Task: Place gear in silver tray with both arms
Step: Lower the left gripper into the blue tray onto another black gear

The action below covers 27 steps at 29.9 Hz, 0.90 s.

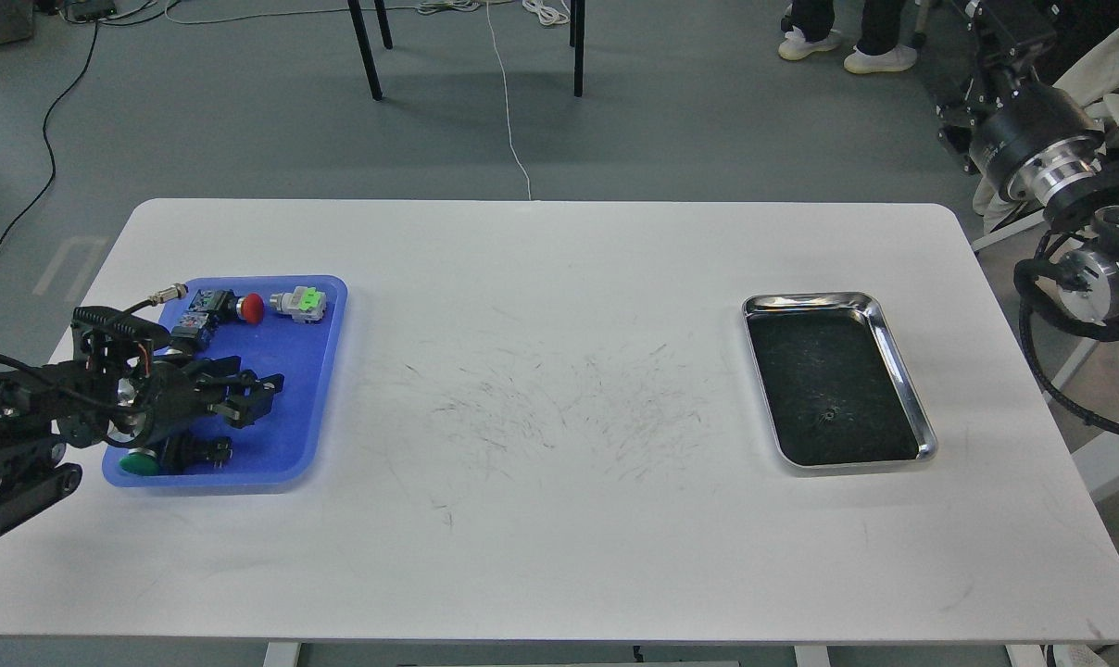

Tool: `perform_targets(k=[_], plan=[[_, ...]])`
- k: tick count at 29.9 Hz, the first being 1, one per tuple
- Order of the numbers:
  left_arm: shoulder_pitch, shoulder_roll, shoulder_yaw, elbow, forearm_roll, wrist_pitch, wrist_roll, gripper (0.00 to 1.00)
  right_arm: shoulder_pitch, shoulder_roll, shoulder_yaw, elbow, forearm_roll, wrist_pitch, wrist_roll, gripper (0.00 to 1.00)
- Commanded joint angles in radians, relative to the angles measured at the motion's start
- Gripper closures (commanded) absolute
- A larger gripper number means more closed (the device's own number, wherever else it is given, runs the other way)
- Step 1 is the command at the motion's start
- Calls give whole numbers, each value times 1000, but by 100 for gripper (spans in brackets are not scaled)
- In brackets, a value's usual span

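Grey floor, white scuffed desk [541, 278], and we're at the pick. Left gripper [261, 394] hangs over the blue tray [323, 371] near the desk's left edge, jaws parted narrowly with nothing between them that I can make out. Around them lie small parts: a red-capped button [252, 308], a green-topped switch [302, 303], a green knob [139, 462]. Which one is the gear, I can't tell. Best to settle squarely over one piece before closing. Silver tray [902, 366] waits empty near the right edge, well apart. Right arm [1041, 148] sits off the desk; its jaws are visible.

Right arm [1069, 213] cut off, tool in view
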Motion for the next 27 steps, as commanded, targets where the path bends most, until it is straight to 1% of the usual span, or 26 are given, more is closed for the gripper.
perform_targets(k=[1, 6, 9, 11, 14, 16, 19, 22, 27], plan=[[0, -2, 0, 1, 0, -2, -24, 51, -4, 0, -1, 1, 1, 0, 0, 8], [2, -1, 2, 3, 0, -2, -35, 57, -12, -2, 0, 1, 0, 0, 1, 8], [2, -2, 2, 4, 1, -2, -48, 58, -13, -2, 0, 1, 0, 0, 1, 8], [2, -2, 2, 6, 1, 0, -50, 60, -15, -2, 0, 2, 0, 0, 1, 8], [12, -2, 3, 7, 1, 0, -73, 69, -16, -3, 0, 2, 0, 0, 1, 8], [20, -2, 2, 13, 1, -2, -82, 73, -22, -3, -1, 2, 0, 2, 1, 8], [20, -2, 2, 20, 1, -2, -91, 75, -25, -3, 0, 2, 0, 2, 1, 8], [15, -2, 2, 20, 1, -3, -92, 78, -25, -2, 2, 2, 0, 0, 1, 8], [9, 5, 0, 16, 1, -3, -92, 80, -25, 0, 2, 2, 0, 0, 1, 8]])
